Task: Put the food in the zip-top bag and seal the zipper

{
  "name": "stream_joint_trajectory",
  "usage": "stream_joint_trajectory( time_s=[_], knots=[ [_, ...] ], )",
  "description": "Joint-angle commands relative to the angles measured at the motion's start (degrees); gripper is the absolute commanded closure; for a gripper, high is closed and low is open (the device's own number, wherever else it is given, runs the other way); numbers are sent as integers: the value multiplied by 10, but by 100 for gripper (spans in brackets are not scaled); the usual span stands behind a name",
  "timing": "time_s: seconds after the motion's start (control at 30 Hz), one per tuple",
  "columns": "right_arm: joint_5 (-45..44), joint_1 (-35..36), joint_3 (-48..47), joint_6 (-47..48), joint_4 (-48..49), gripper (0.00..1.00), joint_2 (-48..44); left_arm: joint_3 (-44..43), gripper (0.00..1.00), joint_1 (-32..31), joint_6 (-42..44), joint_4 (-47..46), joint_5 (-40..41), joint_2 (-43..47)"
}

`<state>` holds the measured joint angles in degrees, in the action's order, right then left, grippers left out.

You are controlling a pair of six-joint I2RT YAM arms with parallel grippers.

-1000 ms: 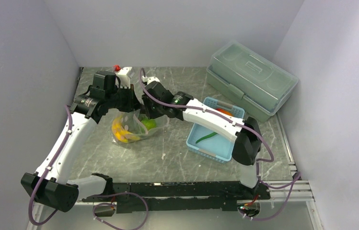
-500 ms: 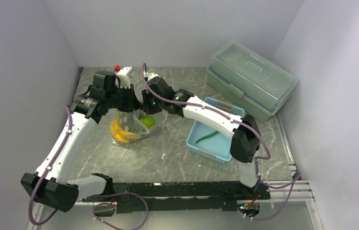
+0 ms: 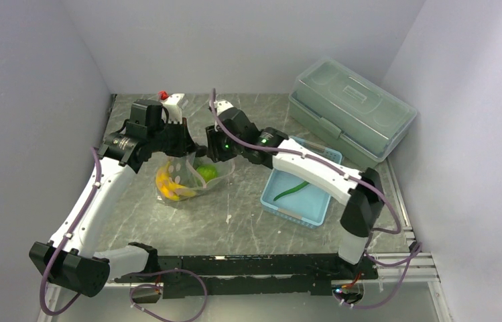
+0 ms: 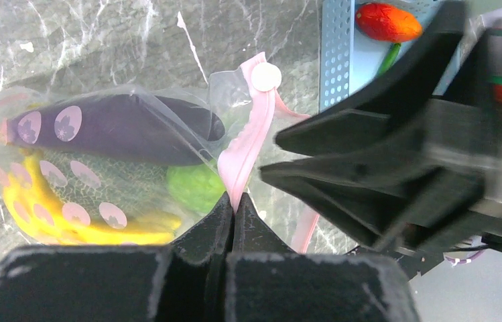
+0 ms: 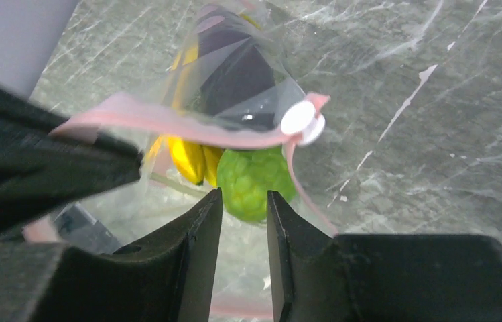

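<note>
Bag: likely limp, slippery film; take by zipper, the firmer edge. Left gripper pinches zipper at fingertips; right gripper, opposite, parted, empty.

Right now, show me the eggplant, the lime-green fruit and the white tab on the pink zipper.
eggplant [image 4: 120,131], left wrist view, middle of its purple body.
lime-green fruit [image 5: 255,178], right wrist view, centre of its bumpy face.
white tab [image 5: 299,119], right wrist view, its round face.
</note>
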<state>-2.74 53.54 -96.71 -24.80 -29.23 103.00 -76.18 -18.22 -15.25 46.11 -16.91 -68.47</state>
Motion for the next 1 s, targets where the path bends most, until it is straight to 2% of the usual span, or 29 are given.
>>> stream_joint_trajectory(
  time_s=[0.0,0.17,0.4,0.63,0.9,0.97],
  knots=[
    [-16,-3,27,14,4,65,-71,-4,100,-2,4,-20,3,0],
    [-31,-3,76,15,5,61,-126,-3,100,-2,4,-20,6,0],
    [-104,-12,117,30,-41,56,-191,-3,100,-2,5,-21,6,-1],
    [-120,-77,202,35,-55,50,-273,-2,100,-2,4,-22,5,2],
    [-124,-162,277,27,-57,43,-308,-2,100,-2,3,-22,4,2],
    [-141,-179,291,30,-59,37,-308,-2,100,-2,5,-22,4,2]
  ],
)
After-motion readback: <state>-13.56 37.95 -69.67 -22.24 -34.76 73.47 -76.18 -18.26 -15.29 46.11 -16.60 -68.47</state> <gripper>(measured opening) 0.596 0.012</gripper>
